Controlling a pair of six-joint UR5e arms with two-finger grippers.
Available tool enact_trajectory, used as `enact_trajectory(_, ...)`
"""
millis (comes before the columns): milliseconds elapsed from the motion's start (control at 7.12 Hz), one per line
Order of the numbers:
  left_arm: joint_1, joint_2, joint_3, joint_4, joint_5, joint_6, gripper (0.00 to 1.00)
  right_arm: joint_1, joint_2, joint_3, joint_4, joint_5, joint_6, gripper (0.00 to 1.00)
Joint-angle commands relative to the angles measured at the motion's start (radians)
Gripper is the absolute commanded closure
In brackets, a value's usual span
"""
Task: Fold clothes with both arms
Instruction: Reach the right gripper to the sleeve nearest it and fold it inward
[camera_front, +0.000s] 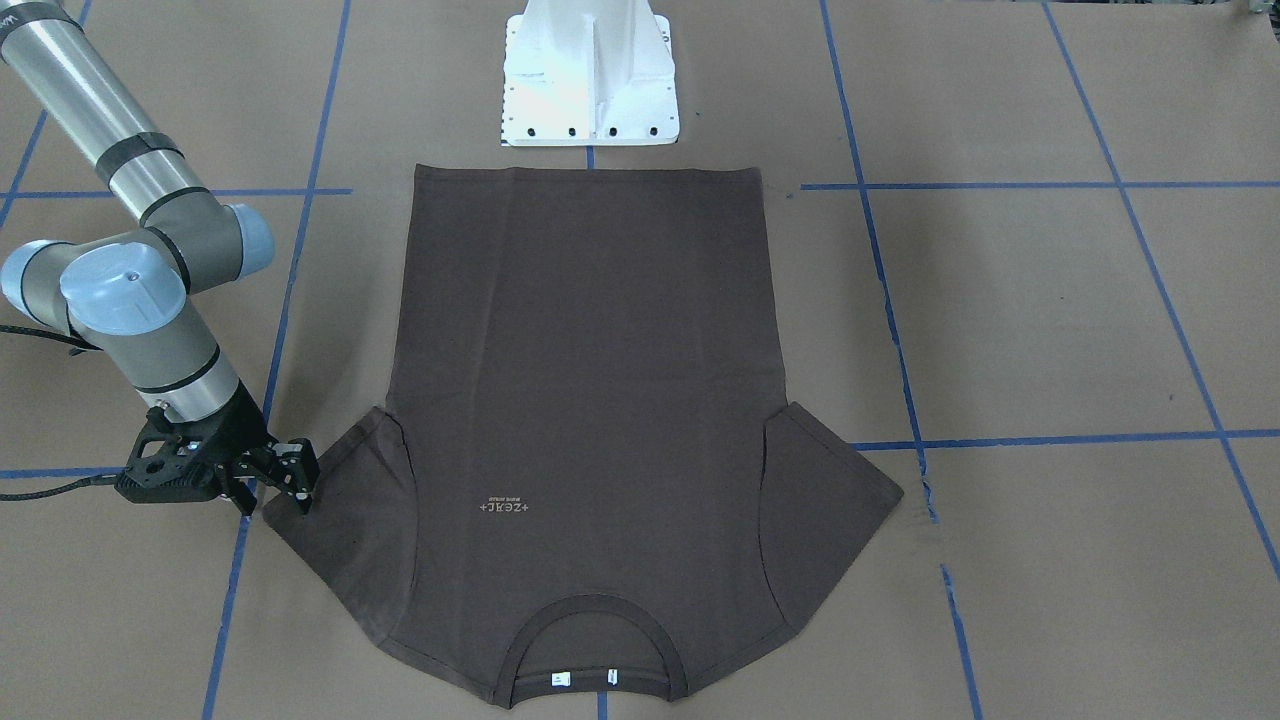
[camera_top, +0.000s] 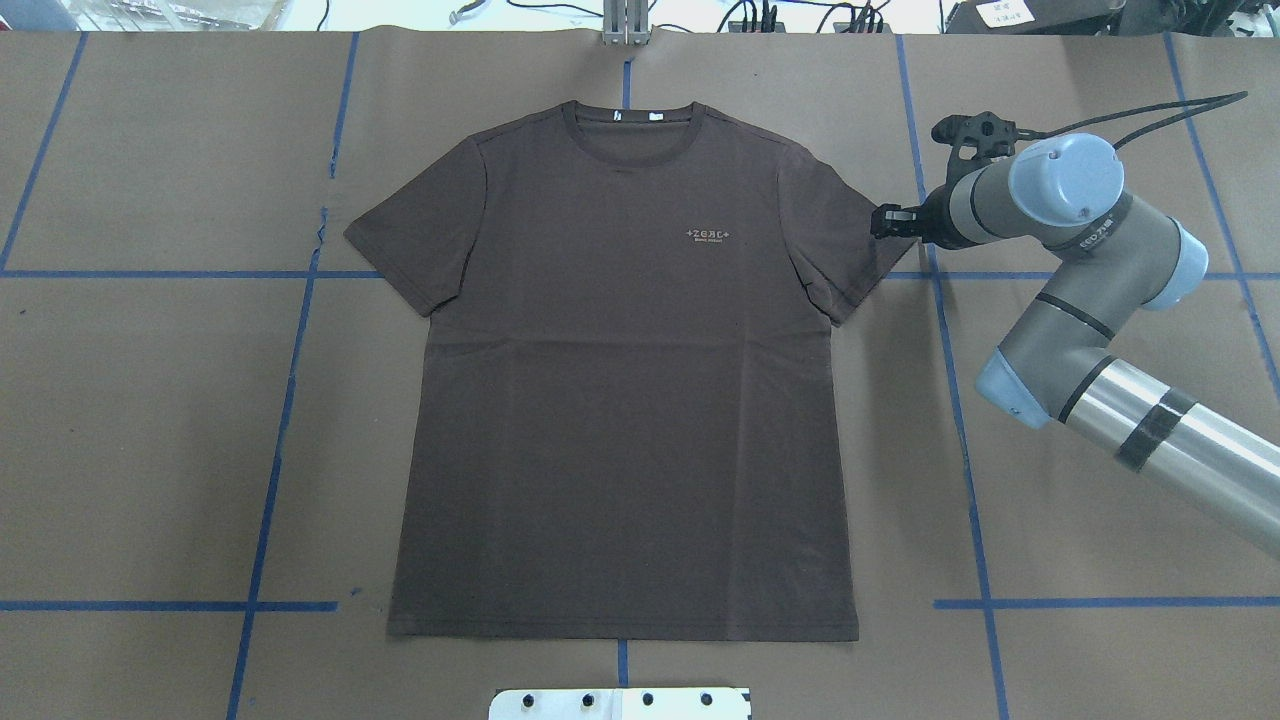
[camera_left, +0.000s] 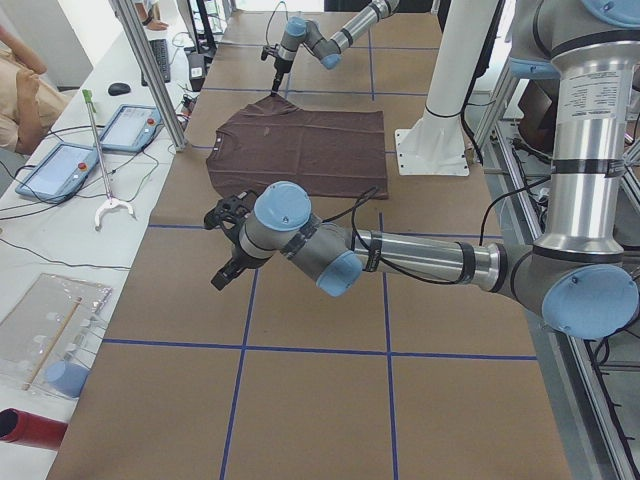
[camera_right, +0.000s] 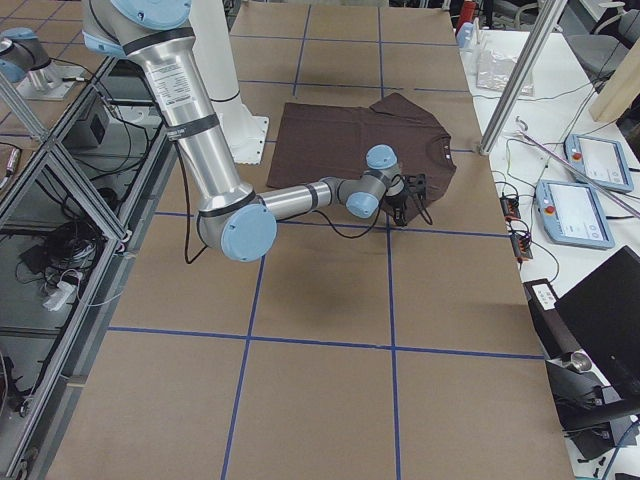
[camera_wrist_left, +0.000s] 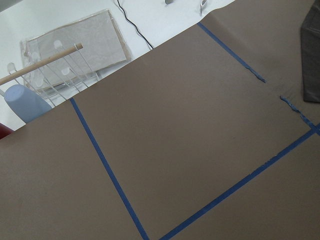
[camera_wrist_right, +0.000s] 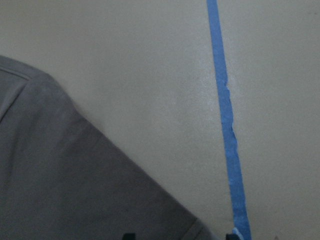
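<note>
Between the spread fingertips (camera_wrist_right: 129, 235) of the right claw (camera_top: 878, 223) lies the outer corner of one sleeve of the dark brown T-shirt (camera_top: 620, 400). The right wrist view shows the two tips well apart, one over the cloth and the other at a blue tape line (camera_wrist_right: 225, 125). The claw is open with nothing pinched.

From that claw the shirt stretches away flat and front up on the brown paper-covered tabletop (camera_top: 150, 450). The pale chest lettering (camera_top: 709, 235) sits just past the sleeve seam on the claw's side. The ribbed collar with its white tags (camera_top: 654, 116) lies farther from the robot than the claw does. The hem lies back toward the white pedestal base (camera_front: 590, 80). The other sleeve spreads out on the side of the shirt opposite the claw.

The left claw (camera_left: 222, 278) hangs over bare tabletop, well apart from the shirt and out beyond that opposite sleeve. Only the side camera catches it, and it is fully open. Its wrist view shows paper, tape lines and a sliver of dark cloth at the frame's right edge.
</note>
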Motion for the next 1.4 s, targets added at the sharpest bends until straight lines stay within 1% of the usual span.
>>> enact_trajectory(0, 0.000, 0.002, 0.000, 0.000, 0.000, 0.002, 0.00, -0.003, 0.000, -0.009, 0.000, 0.000, 0.000, 0.34)
enact_trajectory(140, 0.000, 0.002, 0.000, 0.000, 0.000, 0.002, 0.00, -0.003, 0.002, -0.009, 0.000, 0.000, 0.001, 0.55)
enact_trajectory(281, 0.000, 0.003, 0.000, 0.000, 0.000, 0.003, 0.00, -0.003, 0.003, -0.008, -0.001, 0.000, 0.003, 1.00)
enact_trajectory(843, 0.000, 0.005, 0.000, -0.002, 0.002, 0.005, 0.00, 0.002, 0.063, 0.004, -0.038, 0.001, 0.008, 1.00)
enact_trajectory(983, 0.000, 0.005, 0.000, 0.000, 0.002, 0.005, 0.00, 0.000, 0.097, 0.056, -0.158, -0.012, 0.009, 1.00)
enact_trajectory(1124, 0.000, 0.005, 0.000, -0.002, 0.002, 0.003, 0.00, -0.017, 0.152, 0.108, -0.319, -0.067, 0.041, 1.00)
enact_trajectory(1264, 0.000, 0.005, 0.000, -0.002, 0.002, 0.003, 0.00, -0.087, 0.237, 0.094, -0.406, -0.141, 0.146, 1.00)
